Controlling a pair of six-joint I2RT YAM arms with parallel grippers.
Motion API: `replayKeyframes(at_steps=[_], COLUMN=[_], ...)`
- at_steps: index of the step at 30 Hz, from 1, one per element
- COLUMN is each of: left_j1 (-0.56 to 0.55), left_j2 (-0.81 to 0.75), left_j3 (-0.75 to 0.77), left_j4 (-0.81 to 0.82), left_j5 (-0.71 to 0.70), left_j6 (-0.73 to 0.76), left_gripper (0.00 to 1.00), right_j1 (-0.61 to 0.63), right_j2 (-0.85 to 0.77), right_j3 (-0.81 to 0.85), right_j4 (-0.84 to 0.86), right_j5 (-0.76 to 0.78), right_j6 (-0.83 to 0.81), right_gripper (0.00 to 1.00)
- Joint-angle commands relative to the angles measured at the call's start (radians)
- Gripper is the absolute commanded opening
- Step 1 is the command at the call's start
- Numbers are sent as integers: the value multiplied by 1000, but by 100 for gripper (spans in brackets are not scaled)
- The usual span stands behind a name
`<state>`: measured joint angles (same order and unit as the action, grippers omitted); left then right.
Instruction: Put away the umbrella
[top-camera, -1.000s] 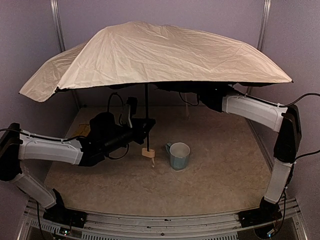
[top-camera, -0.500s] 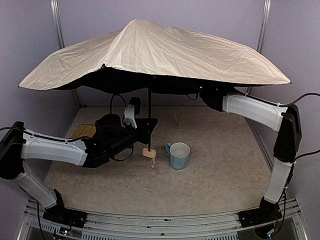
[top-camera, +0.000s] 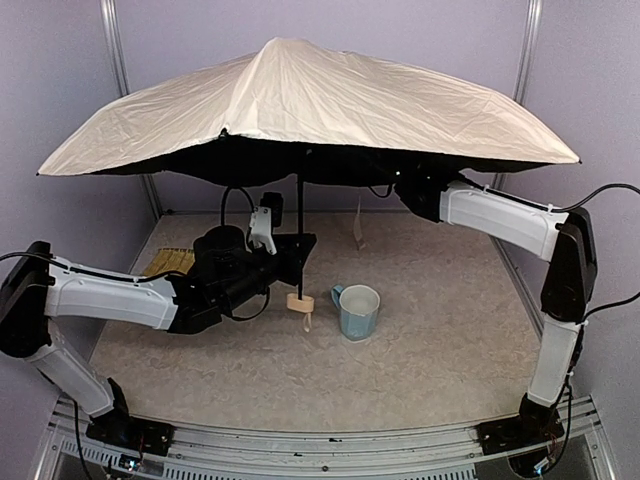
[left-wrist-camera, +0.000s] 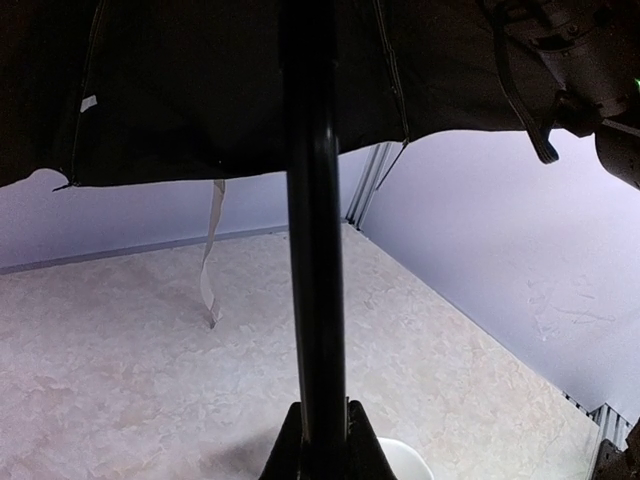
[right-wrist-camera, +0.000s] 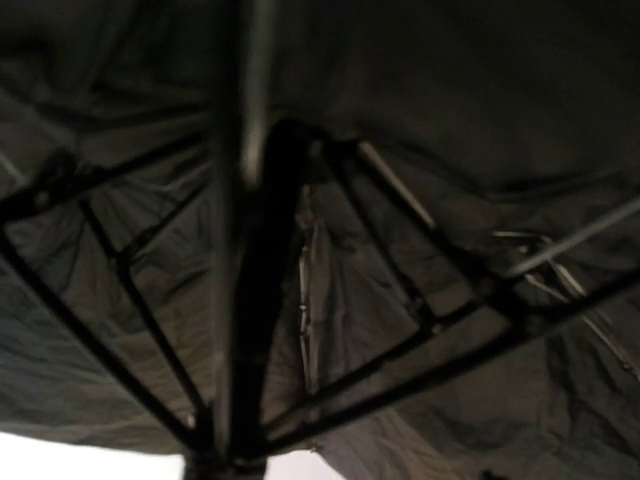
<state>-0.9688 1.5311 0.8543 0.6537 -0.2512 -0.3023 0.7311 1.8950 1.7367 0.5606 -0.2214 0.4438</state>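
Note:
The umbrella stands open over the table, its cream canopy (top-camera: 310, 100) spread wide with black lining underneath. Its thin black shaft (top-camera: 299, 225) runs down to the small beige handle (top-camera: 300, 303), which hangs just above the table. My left gripper (top-camera: 297, 250) is shut on the shaft (left-wrist-camera: 315, 250), pinching it low between both fingers (left-wrist-camera: 285, 450). A beige strap (top-camera: 357, 228) dangles from the canopy edge. My right arm's wrist (top-camera: 420, 192) reaches up under the canopy, and its fingers are hidden there. The right wrist view shows only black lining, ribs (right-wrist-camera: 400, 350) and the dark shaft (right-wrist-camera: 250, 330).
A light-blue mug (top-camera: 358, 310) stands on the table just right of the handle; its rim (left-wrist-camera: 400, 458) shows in the left wrist view. A woven yellow straw tray (top-camera: 165, 262) lies at the left behind my left arm. Purple walls close in on three sides.
The canopy has gone from a low, left-tilted dome to a peaked shape, higher in the middle. The strap is still in view. My left grip on the shaft is unchanged.

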Motion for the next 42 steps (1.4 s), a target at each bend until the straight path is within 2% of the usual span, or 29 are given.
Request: replayKeyframes(at_steps=[1,4,7,14,20,24,28,35,42], left_j1=[-8,-8,-7,-8,-9,-8,23,62,36], left_j2=[3,4,10,14,11,4,-39,-193,-299], left_j3=[47,53,58,56,49,40,7,-35,-14], left_j4=[61,61,56,59,61,71,106,103,218], left_j5=[10,15,17,17,21,19,58,66,-16], left_j6=[42,44,46,48,47,43,25,103,220], left_gripper=[0,0,0,0,0,0,0,0,0], right_j1=[15,20,22,24,24,24,25,40,122], right_j2=[21,32,44,44,30,31,35,138,190], right_j3=[43,54,67,60,34,36,54,260,148], right_j4=[9,-3,-6,2,26,23,-61,-429,-461], right_j5=[-39,-38,-47,-14,-1,-12,-45,-227,-256], right_j6=[-11,-11,-11,-13,-13,-18,-65,-238,-319], right_gripper=[72,74,70,38,29,15,1,0,1])
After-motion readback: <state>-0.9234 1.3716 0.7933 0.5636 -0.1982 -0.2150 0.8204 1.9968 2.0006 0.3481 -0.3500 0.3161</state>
